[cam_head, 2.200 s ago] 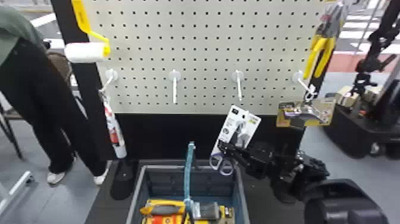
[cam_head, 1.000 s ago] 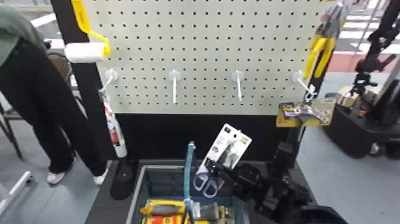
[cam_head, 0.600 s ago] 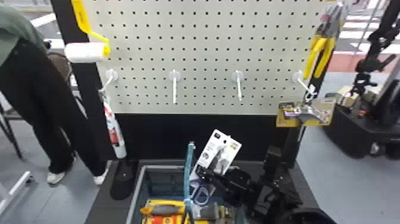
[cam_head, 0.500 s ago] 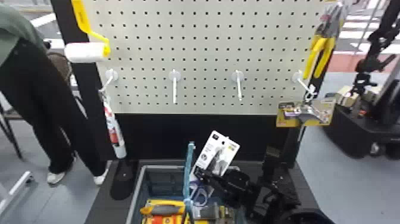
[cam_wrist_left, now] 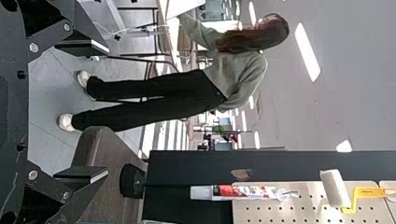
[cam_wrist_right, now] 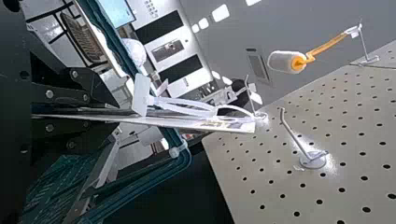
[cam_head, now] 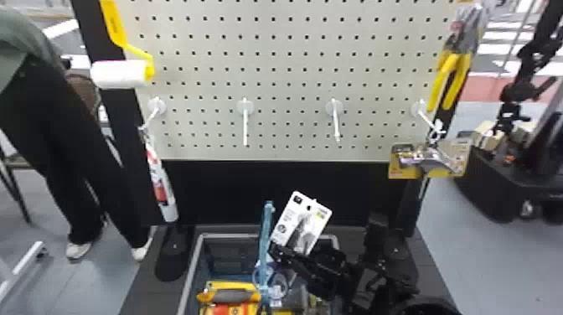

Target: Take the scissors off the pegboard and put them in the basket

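Observation:
In the head view my right gripper is over the basket, shut on the scissors on their white card. The card leans with its top above the basket's rim, and the handles hang inside behind the blue basket handle. The right wrist view has the card of scissors edge-on between the fingers of my right gripper. Beside the pegboard's left end, my left gripper stands open in the left wrist view, nothing between its fingers.
The pegboard has two bare hooks in the middle. A white tube hangs left, a carded tool right, with a paint roller and yellow-handled pliers higher. Yellow tools lie in the basket.
The right arm has moved left and down with the scissors, from beside the basket's right edge to over it. The handles have gone lower, behind the blue basket handle.

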`<state>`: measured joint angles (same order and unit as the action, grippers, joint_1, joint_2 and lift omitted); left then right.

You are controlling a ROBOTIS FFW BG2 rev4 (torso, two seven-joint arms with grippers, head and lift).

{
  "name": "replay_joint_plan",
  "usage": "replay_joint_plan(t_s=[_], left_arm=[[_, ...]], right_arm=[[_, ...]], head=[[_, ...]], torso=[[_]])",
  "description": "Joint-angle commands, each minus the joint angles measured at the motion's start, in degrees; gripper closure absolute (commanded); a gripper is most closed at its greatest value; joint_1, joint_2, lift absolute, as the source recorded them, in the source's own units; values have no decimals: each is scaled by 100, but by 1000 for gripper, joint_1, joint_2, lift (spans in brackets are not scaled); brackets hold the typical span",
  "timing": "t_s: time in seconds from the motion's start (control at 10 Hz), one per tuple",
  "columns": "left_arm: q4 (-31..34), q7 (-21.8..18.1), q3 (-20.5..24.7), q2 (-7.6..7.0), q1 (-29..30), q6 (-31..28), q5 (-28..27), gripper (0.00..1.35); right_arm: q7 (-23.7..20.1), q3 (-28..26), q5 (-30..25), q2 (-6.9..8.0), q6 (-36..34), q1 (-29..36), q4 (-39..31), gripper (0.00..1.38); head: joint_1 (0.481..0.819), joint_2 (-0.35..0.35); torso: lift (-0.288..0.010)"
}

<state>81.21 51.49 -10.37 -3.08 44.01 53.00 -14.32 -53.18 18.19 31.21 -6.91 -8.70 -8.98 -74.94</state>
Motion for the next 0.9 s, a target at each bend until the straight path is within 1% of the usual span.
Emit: replay_joint_plan(t_s=[0.0, 0.2, 0.3, 0.5, 0.8], left_arm=[[0, 1, 0, 0, 7, 0, 0, 369], [0, 1, 0, -9, 7, 9, 9, 369], [0, 1, 0, -9, 7, 9, 9, 369], [0, 1, 0, -9, 7, 9, 9, 369], [0, 1, 0, -9, 7, 9, 9, 369]], right_arm=[[0, 9, 34, -3, 0, -21, 48, 1105], [0, -9, 60, -21, 44, -58, 62, 213], [0, -18, 60, -29, 53, -71, 48, 44], [0, -26, 69, -29, 79, -83, 48, 170], [0, -26, 87, -29, 88, -83, 48, 186]], head=[[549, 0], [549, 0], [549, 0], [549, 0], [549, 0]], torso=[[-100], [-100], [-100], [-100], [-100]])
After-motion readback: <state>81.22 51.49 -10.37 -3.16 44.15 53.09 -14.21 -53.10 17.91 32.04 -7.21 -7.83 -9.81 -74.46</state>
